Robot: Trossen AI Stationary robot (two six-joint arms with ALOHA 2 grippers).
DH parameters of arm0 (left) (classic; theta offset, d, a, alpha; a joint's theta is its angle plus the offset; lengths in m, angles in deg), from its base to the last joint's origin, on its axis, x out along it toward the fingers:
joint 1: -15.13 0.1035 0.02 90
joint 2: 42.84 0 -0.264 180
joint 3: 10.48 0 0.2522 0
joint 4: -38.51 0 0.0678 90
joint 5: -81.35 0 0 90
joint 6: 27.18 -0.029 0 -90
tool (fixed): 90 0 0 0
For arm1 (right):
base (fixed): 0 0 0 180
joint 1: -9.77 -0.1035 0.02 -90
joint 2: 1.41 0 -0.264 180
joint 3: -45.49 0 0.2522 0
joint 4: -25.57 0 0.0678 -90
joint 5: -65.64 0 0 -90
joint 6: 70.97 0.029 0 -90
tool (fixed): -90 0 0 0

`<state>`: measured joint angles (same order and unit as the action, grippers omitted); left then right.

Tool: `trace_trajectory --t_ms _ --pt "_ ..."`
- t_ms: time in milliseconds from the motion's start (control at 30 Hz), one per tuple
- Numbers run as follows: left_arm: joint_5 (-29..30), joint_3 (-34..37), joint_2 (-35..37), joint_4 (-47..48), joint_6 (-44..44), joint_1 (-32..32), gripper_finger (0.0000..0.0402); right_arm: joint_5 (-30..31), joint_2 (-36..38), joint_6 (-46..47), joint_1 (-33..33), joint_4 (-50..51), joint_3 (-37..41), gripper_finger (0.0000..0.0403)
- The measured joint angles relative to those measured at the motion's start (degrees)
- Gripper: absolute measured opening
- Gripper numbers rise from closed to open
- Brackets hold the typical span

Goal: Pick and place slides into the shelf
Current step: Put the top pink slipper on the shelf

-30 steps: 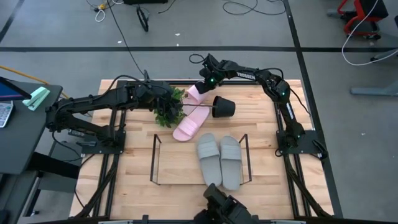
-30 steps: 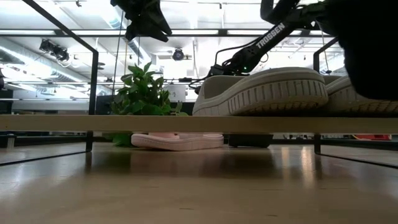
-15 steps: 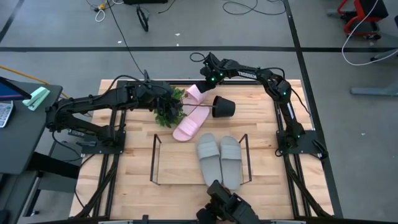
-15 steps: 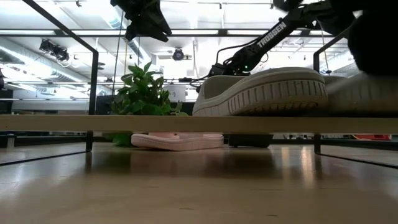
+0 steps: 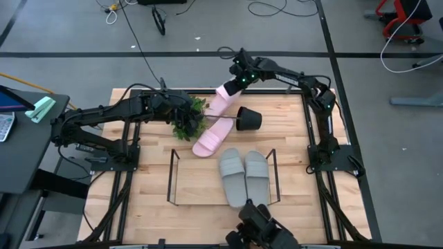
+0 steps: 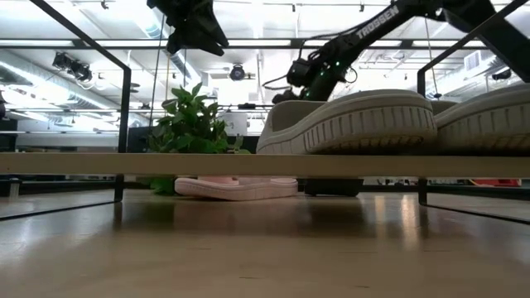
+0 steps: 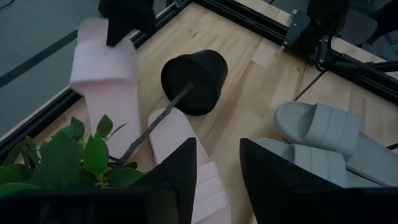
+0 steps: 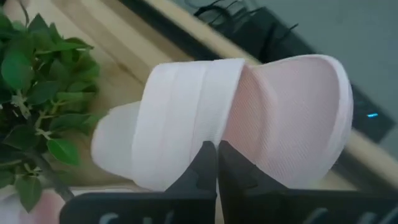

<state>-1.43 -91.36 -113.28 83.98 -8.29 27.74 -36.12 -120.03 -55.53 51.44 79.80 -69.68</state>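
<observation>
My right gripper is shut on one light pink slide at the table's far edge, above the tipped black pot. The other pink slide lies flat on the table between the plant and the pot. Two grey-green slides lie side by side on the right half of the black wire shelf. My left gripper hangs open over the plant, touching nothing; its fingers show in the left wrist view. My right gripper pinches the pink slide between its two fingers at a side edge, where the wide strap meets the footbed. The fingers come from above and the far side. The slide hangs tilted below them; leaves hide its lower end.
The plant's stem runs from the tipped pot across the lying pink slide. The shelf's left half is bare wood. Black rails frame the table's edges.
My right gripper has moved up and toward the table's far edge, carrying the pink slide with it; the slide now sits higher and farther back, more steeply tilted. The left arm, the other slides and the plant have stayed where they were.
</observation>
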Motion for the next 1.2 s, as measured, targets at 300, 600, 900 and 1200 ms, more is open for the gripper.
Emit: trace_trajectory --t_ms 300,600,900,1200 --pt "0.0 0.0 0.0 0.0 -0.1 0.0 0.0130 4.8 7.6 -2.4 2.2 4.8 0.0 0.0000" --pt "0.0 0.0 0.0 0.0 -1.6 0.0 0.0125 5.8 17.5 -6.4 3.6 7.8 0.0 0.0000" --pt "0.0 0.0 0.0 0.1 -2.3 0.0 0.0127 1.2 25.7 -6.6 3.1 10.9 0.0 0.0000" --pt "0.0 0.0 0.0 2.6 -3.1 0.0 0.0124 -8.5 30.7 -3.6 -0.9 11.2 0.0 0.0000"
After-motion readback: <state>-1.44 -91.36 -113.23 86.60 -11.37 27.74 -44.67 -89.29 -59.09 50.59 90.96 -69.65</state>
